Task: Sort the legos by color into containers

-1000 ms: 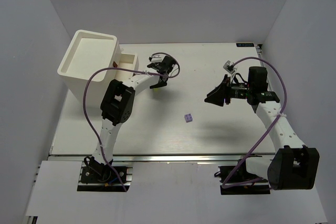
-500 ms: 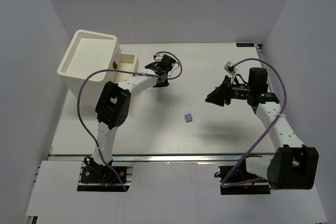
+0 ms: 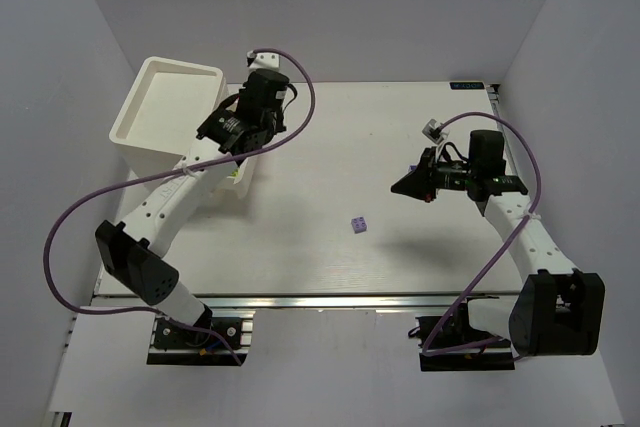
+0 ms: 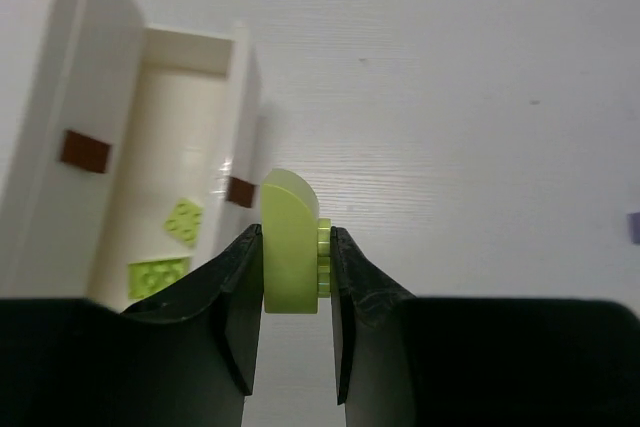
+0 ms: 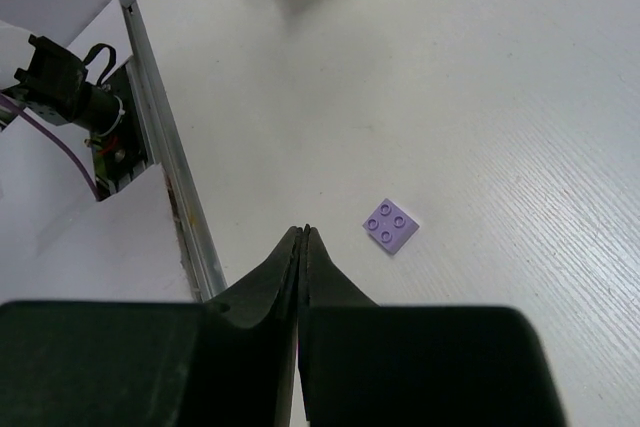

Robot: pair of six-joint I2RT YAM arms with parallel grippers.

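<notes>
Box: one cream-white box (image 3: 165, 107) with a recessed top is seen at the far left of the table (image 3: 330, 137).
Drawer: one drawer (image 4: 190, 127) is pulled out of the box toward the right.
Knobs: two brown knobs (image 4: 85, 151) are counted, one on the box front and one on the front of the open drawer.
Yellow-green legos: three are counted. Two flat ones (image 4: 185, 220) are lying in the drawer, and the third is the held brick (image 4: 288, 212).
Lavender lego: one lavender lego (image 3: 358, 225) is found flat on the table with its studs up, between the two arms and well apart from the box.
Left claw: the left claw (image 4: 295, 234) is partly closed and clamped on the held brick, which has a rounded top. The brick is kept in the air just beside the drawer front.
Right claw: the fingers of the right claw (image 5: 303, 234) are pressed fully together and nothing is gripped. It is raised above the table. In the wrist view the lavender lego is seen near the tips, to their right, and is not touched.
Surroundings: a purple cable (image 3: 300, 97) is looped over each arm, and a metal rail (image 5: 165, 177) is laid along the near table edge.
Obstruction: in the top view the drawer is mostly covered by the left arm (image 3: 180, 192).
</notes>
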